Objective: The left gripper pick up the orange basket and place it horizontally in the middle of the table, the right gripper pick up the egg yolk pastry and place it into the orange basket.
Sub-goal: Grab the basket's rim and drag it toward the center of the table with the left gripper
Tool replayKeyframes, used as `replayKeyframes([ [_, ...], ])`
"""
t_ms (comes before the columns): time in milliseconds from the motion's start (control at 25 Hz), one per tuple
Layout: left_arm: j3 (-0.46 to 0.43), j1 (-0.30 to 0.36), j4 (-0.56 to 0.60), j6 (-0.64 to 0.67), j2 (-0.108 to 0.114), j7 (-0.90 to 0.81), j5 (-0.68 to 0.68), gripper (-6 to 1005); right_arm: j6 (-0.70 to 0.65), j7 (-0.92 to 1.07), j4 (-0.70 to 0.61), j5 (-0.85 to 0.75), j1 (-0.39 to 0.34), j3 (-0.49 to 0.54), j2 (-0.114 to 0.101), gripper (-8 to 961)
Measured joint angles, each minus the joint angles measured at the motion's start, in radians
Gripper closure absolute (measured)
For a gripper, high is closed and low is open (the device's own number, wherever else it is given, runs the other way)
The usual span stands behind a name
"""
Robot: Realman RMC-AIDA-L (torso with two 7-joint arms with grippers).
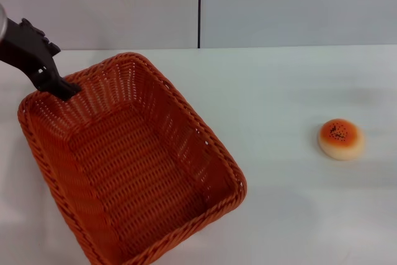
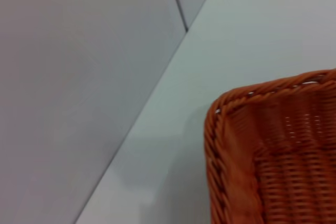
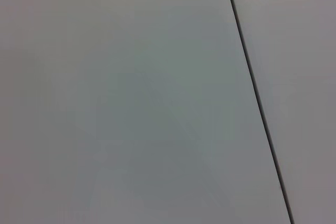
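In the head view, the left end effector [image 1: 67, 89] was open at the far-left rim of the orange basket [image 1: 133, 162], which lay askew on the left of the desk [image 1: 279, 85]. The egg yolk pastry [image 1: 340, 139] sat well apart, to the right. The step in hand looked like the basket placement; next the basket would need turning horizontal at the desk's middle.

The left wrist view added only a close basket corner [image 2: 273, 150].

The right wrist view showed blank surfaces; the right end effector appeared nowhere.
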Motion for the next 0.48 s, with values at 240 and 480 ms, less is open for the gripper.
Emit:
replayKeyframes([
  [240,0.041,0.016,-0.055,-0.076,0.0,-0.02,-0.008,186,-0.002,0.0,0.0,0.0,0.001,-0.001,0.0,391],
  [480,0.102,0.015,-0.154,-0.139,0.0,-0.021,-0.002,185,0.003,0.0,0.001,0.0,0.001,0.0,0.0,391],
])
